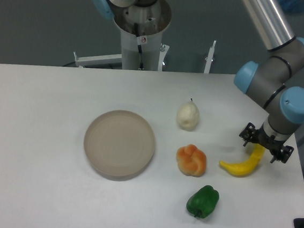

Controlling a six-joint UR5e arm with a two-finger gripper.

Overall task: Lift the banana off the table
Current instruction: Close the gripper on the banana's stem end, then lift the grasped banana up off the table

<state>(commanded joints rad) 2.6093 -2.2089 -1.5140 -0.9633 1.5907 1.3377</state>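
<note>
The banana (242,165) lies left-low to right-high, its upper end between the open jaws.

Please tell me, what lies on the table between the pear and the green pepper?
In the camera view, the orange fruit lies between the pear and the green pepper, apart from both.

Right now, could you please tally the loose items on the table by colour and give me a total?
Yellow: 1, the banana
Orange: 1, the lumpy fruit
Cream: 1, the pear
Green: 1, the pepper
Beige: 1, the plate
Total: 5
</note>
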